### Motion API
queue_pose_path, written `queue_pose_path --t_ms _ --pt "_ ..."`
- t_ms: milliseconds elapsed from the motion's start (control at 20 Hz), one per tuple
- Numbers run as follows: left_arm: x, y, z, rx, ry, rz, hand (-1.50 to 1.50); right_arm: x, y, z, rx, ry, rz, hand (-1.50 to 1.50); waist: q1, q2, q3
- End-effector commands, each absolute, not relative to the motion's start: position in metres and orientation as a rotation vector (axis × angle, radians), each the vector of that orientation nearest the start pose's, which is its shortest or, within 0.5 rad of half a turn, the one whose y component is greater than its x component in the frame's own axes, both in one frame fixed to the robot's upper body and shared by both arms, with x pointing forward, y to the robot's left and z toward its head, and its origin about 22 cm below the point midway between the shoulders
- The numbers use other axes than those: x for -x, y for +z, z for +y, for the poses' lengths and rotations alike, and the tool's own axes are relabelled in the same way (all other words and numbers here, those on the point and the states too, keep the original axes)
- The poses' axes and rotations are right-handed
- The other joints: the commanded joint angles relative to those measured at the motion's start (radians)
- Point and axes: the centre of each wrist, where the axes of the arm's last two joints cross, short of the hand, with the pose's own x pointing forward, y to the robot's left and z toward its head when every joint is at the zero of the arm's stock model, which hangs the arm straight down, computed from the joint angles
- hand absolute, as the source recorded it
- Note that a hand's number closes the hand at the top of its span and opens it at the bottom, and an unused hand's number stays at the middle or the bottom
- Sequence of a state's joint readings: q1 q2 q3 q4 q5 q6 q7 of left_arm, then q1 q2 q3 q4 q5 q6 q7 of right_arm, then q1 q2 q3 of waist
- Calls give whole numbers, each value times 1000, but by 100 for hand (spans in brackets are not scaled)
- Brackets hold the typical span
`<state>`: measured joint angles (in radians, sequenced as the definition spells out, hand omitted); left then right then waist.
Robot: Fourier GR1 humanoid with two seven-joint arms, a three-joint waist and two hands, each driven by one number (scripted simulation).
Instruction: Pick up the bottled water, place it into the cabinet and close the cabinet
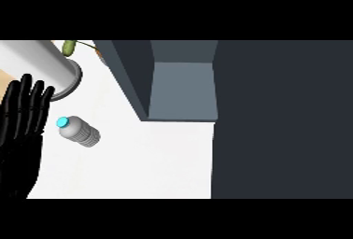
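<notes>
Head view: we log the left robot hand [24,126] at the left edge, fingers straight and pointing up, holding nothing. The bottled water [78,130], its blue cap toward the upper left, is on the white worktop [151,163] just beside that hand and apart from it. The cabinet [183,88] is open, up and to the right of the bottle, and a white cylinder [38,60] sits at the upper left.

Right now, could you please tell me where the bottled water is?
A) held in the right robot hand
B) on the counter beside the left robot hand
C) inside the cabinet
B: the bottled water sits on the white counter beside the open left robot hand, outside the cabinet.
</notes>
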<state>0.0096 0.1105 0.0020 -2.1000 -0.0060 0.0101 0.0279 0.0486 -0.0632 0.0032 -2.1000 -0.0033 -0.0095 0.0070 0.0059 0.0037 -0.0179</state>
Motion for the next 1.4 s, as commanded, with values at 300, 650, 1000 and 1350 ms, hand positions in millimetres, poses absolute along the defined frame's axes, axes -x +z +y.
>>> queue_pose_path --t_ms 300,650,1000,1350 --pt "-208 108 277 -301 427 -1916 -150 -176 121 -222 -246 200 -2006 -150 5 -8 18" --pt "-171 154 274 -335 497 -1904 -150 -131 144 -207 -276 203 -1995 -150 -4 -9 18" --pt "-153 173 275 -344 487 -1887 -150 -119 170 -189 -307 233 -1996 -150 -3 -6 18" --pt "-129 185 256 -345 506 -1844 -150 -100 175 -177 -297 203 -1982 -150 -9 -7 18"
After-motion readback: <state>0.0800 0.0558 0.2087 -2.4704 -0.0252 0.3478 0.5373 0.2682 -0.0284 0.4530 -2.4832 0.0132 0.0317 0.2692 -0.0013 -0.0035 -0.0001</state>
